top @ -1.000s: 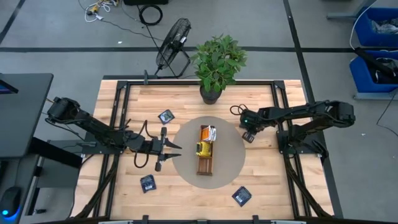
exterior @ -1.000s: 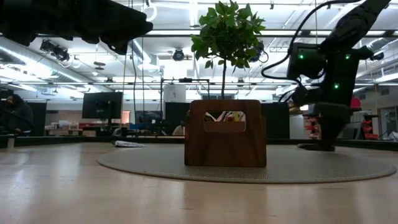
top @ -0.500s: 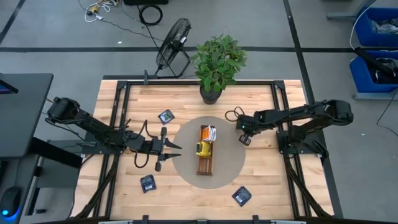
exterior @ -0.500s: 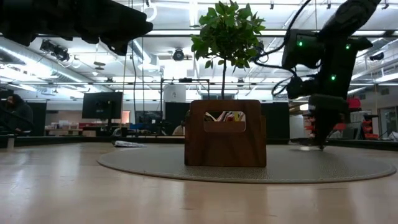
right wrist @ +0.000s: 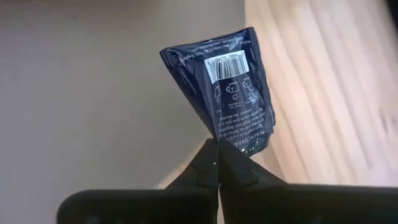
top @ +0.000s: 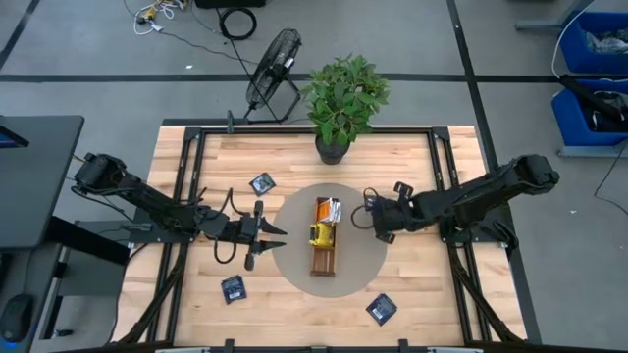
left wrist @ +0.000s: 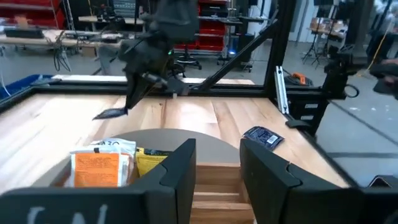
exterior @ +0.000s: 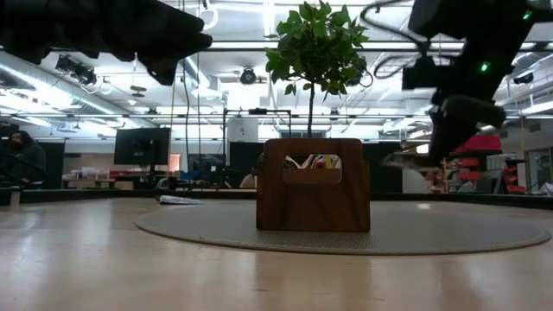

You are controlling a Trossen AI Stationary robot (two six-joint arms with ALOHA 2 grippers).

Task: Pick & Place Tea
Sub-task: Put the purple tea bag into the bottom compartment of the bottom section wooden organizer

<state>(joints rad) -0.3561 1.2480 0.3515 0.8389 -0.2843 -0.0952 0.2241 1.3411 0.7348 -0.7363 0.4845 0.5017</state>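
A long brown wooden tray point(top: 324, 257) lies on a round grey mat point(top: 294, 265), with orange and yellow tea sachets point(top: 328, 210) standing in it. Those sachets point(left wrist: 102, 168) also show in the left wrist view. My right gripper point(top: 381, 224) hovers over the mat's right part, shut on a dark navy sachet point(right wrist: 230, 93). My left gripper point(left wrist: 217, 177) waits open at the tray's left side point(top: 275, 232). Three more navy sachets lie flat on the wood: far left point(top: 261, 183), near left point(top: 233, 288), near right point(top: 382, 308). My right gripper pinches the navy sachet by one edge point(right wrist: 239, 146) between its two fingertips point(right wrist: 208, 168). It slants down from the table's right side. The sachet is lifted clear and sticks out beyond the fingertips, crumpled where the fingers pinch it, its barcode face toward the wrist camera.
A potted plant point(top: 343, 98) stands at the table's far edge, behind the mat. A black fan point(top: 273, 64) sits on the floor beyond it. The black frame rails point(top: 446, 186) run along both sides. Bare wood lies left and right of the mat.
My right gripper had its fingers down at the mat's right edge. It has since risen and moved toward the tray and the near edge, carrying the navy sachet clear of the surface. My left arm has kept still.
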